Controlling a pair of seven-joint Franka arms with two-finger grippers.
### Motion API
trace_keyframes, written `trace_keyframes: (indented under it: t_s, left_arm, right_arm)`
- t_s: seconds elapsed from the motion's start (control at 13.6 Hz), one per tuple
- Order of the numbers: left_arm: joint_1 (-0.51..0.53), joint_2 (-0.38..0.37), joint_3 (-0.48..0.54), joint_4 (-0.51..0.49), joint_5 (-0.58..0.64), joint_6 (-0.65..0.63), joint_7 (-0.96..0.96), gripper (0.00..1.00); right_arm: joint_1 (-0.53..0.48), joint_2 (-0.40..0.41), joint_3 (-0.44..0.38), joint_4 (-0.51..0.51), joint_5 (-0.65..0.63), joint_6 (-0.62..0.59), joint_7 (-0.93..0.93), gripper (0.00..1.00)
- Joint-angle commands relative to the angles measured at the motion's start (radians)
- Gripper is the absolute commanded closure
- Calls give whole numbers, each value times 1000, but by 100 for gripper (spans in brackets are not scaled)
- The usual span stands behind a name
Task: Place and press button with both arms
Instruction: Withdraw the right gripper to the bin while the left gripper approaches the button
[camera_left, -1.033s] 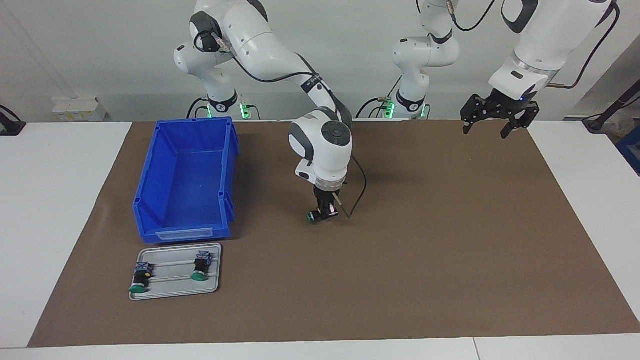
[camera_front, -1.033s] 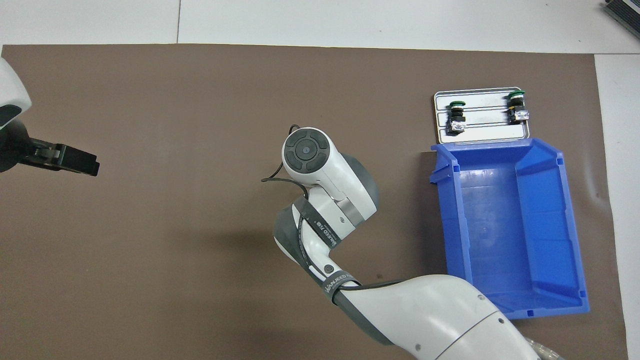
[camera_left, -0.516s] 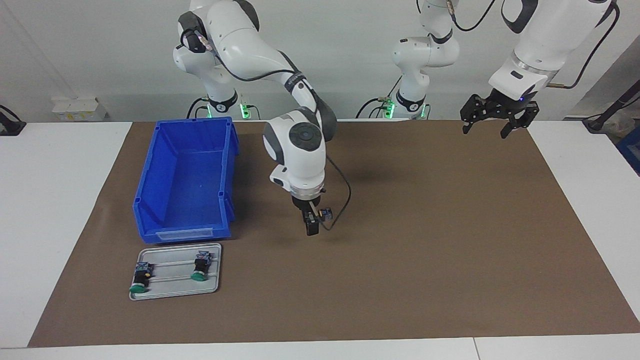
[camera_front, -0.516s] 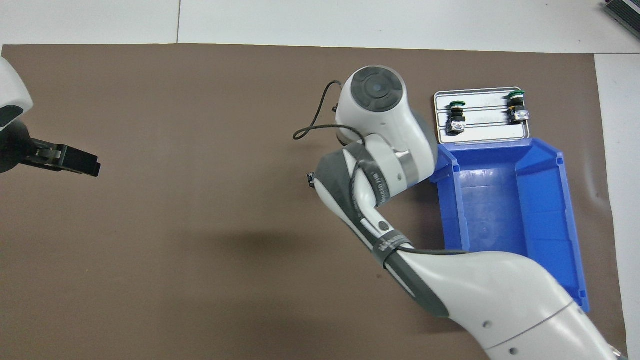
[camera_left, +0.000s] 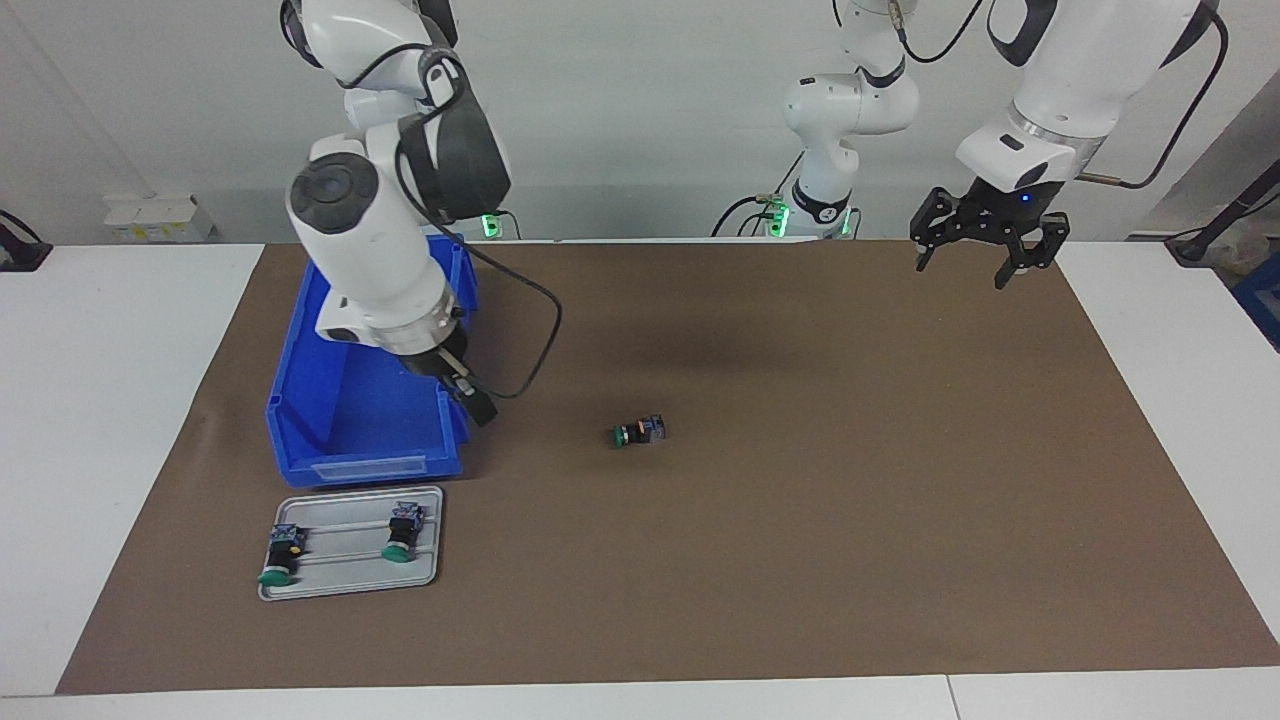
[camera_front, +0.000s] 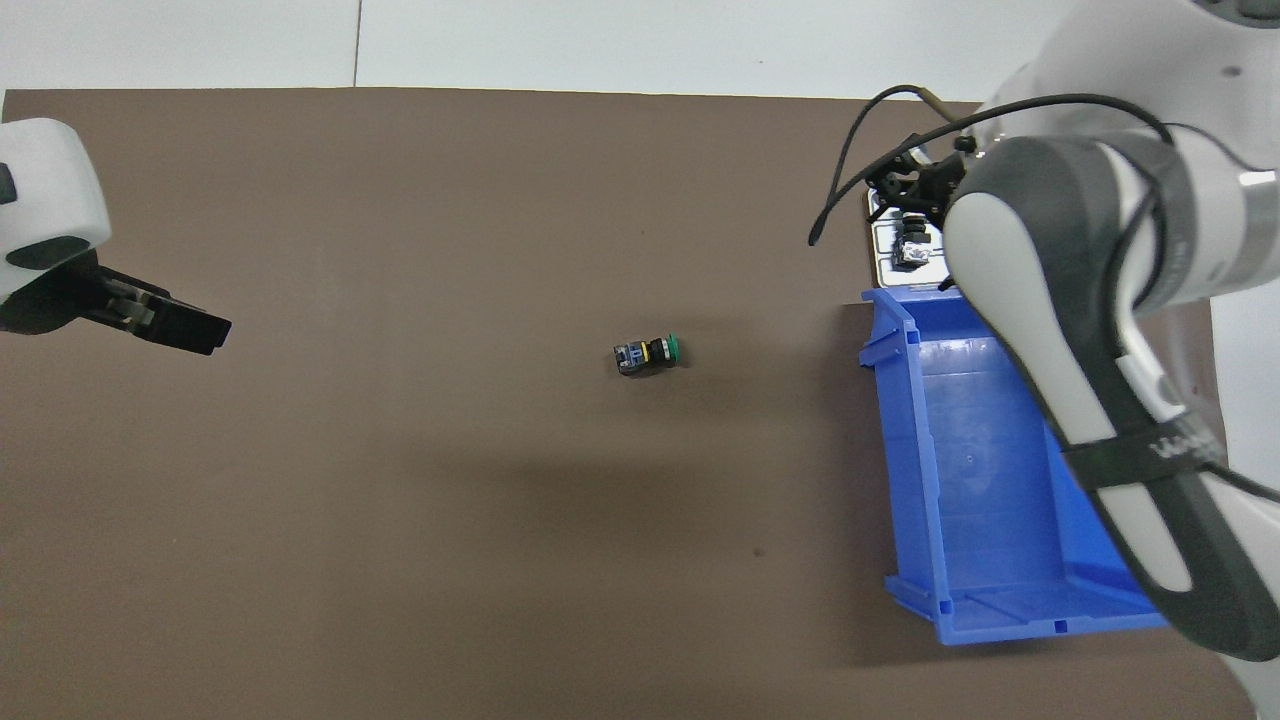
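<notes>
Brown matting (camera_left: 850, 520) is covering the desk, and nothing on it is fixed down.

1. At the lower left of the facing view, a metal tray (camera_left: 345, 585) is carrying two spare buttons (camera_left: 283, 552). They are risking confusion with the working part.
2. Above the tray, the blue bin (camera_left: 300, 390) is standing empty. The right gripper (camera_left: 472, 398) is hanging over the bin's edge next to the tray. Its jaws are apart. Its cable (camera_left: 545, 330) is looping low and could snag the rim.
3. At mid-frame, the button (camera_left: 640, 431) is lying on its side on the matting, touched by neither arm. Judgement: the round body is liable to roll or skid, since a press must come sideways against the cap unless the body is braced.
4. At the upper right, the left gripper (camera_left: 963, 270) is waiting, jaws wide and empty, well apart from the button.
</notes>
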Motion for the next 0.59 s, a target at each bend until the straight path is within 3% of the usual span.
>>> trace_keyframes:
  t_s: [0.0, 0.3, 0.52]
  left_arm:
    - [-68, -30, 4, -73, 4, 73, 143, 1]
    - [-191, -15, 4, -136, 4, 152, 336, 3]
    - [-280, 65, 5, -146, 4, 225, 424, 3]
  right_arm:
    - [-88, -69, 16, -44, 15, -54, -271, 6]
    - [-130, -294, 14, -281, 13, -38, -516, 6]
    - [-114, -404, 25, -372, -19, -36, -524, 6]
